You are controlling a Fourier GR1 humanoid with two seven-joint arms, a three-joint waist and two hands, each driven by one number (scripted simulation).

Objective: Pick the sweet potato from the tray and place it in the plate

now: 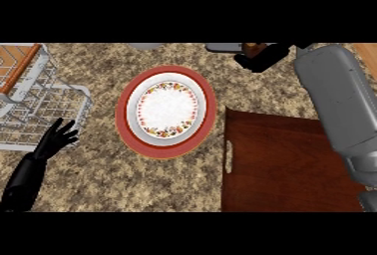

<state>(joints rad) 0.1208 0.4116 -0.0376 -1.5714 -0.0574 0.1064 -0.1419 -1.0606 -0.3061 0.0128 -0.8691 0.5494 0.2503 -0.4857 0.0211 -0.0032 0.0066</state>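
Looking down from my head, my left hand (57, 135) rests at about eight o'clock of the view, fingers straight and spread, released, holding nothing, its tips just at the rim of the wire dish rack (44, 99) that fills the ten o'clock corner. The plate (166, 110), white with a flowered band and a broad red rim, lies on the speckled counter (110, 174) near the centre, slightly toward eleven o'clock. The dark wooden tray (287, 164) sits at four o'clock, just beside the plate's right edge. My right forearm (340, 99) runs up the three o'clock side, crossing over the tray's far corner, and my right hand (259, 56) is at one o'clock, beyond both tray and plate, curled round something orange-brown that I take to be the sweet potato (255, 47); only a small patch of it shows above my fingers.
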